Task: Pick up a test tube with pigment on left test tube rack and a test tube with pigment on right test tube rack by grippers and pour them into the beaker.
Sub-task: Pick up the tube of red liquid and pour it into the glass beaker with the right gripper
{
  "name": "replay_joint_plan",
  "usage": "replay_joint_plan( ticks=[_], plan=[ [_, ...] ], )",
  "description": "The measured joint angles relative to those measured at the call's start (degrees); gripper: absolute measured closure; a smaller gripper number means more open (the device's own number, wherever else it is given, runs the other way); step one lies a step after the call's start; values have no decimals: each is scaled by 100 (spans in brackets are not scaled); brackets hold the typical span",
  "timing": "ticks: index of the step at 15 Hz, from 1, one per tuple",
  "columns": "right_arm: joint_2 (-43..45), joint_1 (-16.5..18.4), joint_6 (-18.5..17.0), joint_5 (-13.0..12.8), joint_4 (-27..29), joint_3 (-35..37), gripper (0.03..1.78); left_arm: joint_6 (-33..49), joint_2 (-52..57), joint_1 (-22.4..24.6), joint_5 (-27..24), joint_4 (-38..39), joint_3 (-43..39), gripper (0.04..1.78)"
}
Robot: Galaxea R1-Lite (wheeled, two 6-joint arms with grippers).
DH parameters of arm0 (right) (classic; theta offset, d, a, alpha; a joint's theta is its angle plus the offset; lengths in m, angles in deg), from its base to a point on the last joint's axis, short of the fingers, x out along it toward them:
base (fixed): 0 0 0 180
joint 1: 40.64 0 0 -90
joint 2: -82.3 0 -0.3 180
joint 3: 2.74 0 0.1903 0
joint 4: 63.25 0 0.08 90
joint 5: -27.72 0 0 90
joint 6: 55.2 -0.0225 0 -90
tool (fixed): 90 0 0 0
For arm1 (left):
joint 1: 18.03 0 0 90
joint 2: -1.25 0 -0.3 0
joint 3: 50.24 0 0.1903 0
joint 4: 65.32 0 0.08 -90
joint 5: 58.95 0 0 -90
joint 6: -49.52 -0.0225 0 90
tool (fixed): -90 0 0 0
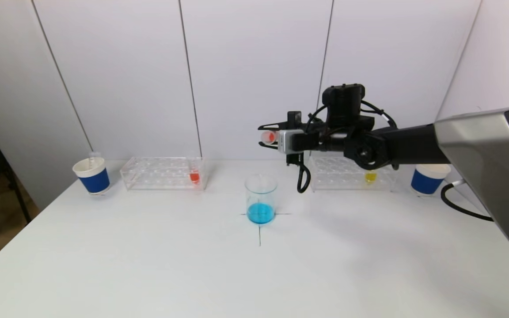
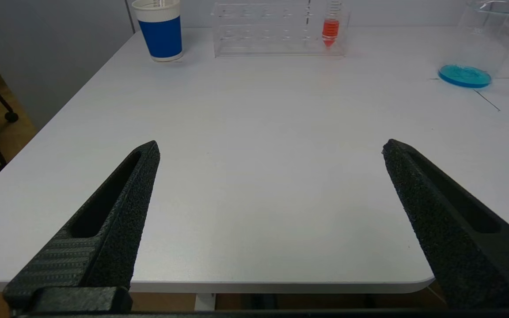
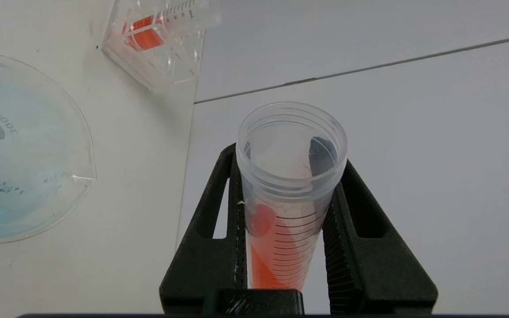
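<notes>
My right gripper (image 1: 268, 137) is shut on a clear test tube with orange-red pigment (image 3: 287, 198), held on its side with the mouth pointing toward the head camera, above the beaker (image 1: 261, 198). The beaker stands at the table's centre with blue liquid at its bottom; it also shows in the right wrist view (image 3: 20, 150). The left rack (image 1: 162, 173) holds a tube of orange-red pigment (image 1: 194, 176). The right rack (image 1: 351, 173) holds a tube of yellow pigment (image 1: 370, 176). My left gripper (image 2: 271, 150) is open and empty, well above the table's near left edge, out of the head view.
A blue-and-white paper cup (image 1: 92, 175) holding a clear tube stands left of the left rack. Another paper cup (image 1: 429, 178) stands right of the right rack. A black cross (image 1: 260, 229) marks the table under the beaker. White wall panels stand behind.
</notes>
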Motion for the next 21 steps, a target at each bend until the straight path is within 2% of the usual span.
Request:
replay_joint_plan(
  ticks=[4, 8, 14, 21],
  plan=[
    [-91, 2, 425, -99, 29, -30, 127, 0, 0, -2, -5, 0, 0, 6],
    [-151, -17, 885, -168, 444, -113, 127, -2, 0, 0, 0, 0, 0, 6],
    [-251, -37, 1195, -265, 542, -174, 127, -2, 0, -2, -5, 0, 0, 6],
    [-271, -72, 1864, -424, 1072, -450, 127, -2, 0, -2, -5, 0, 0, 6]
  ],
)
